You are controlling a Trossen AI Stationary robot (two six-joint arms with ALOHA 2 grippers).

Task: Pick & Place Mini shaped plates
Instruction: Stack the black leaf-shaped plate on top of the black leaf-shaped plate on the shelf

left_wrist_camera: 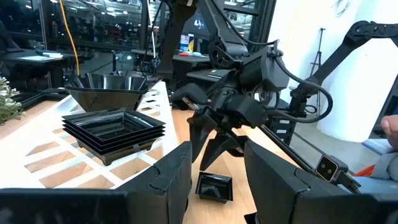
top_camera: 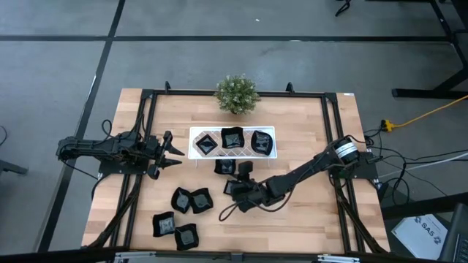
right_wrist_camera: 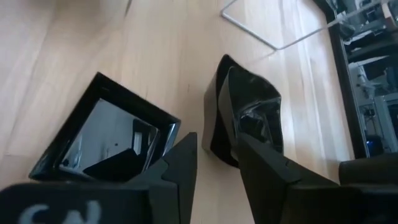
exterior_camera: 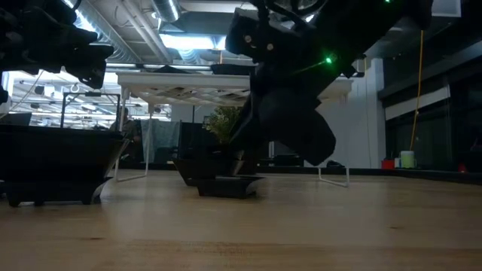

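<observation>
A white tray (top_camera: 194,134) at the table's middle carries black mini plates (top_camera: 232,138), the square ones in a stack. Several more mini plates lie on the wood near the front left (top_camera: 190,199); one lies just in front of the tray (top_camera: 224,166). My right gripper (top_camera: 242,180) is beside that one and part open near another black plate (right_wrist_camera: 249,112). A squarish plate (right_wrist_camera: 102,140) lies flat beside it. My left gripper (top_camera: 178,153) hovers open and empty off the tray's left end; its fingers frame the scene in the left wrist view (left_wrist_camera: 216,149). My right gripper holds nothing yet; the glossy plate is beyond its fingertips. The fingers slant down from the table's right. The plate is upright on the wood.
A small potted plant (top_camera: 236,93) stands at the far edge behind the tray. Black frame rails (top_camera: 139,139) run along the table's left and right sides. A cable loop (top_camera: 228,212) hangs under my right arm. Bare wood lies at the front right (top_camera: 307,219).
</observation>
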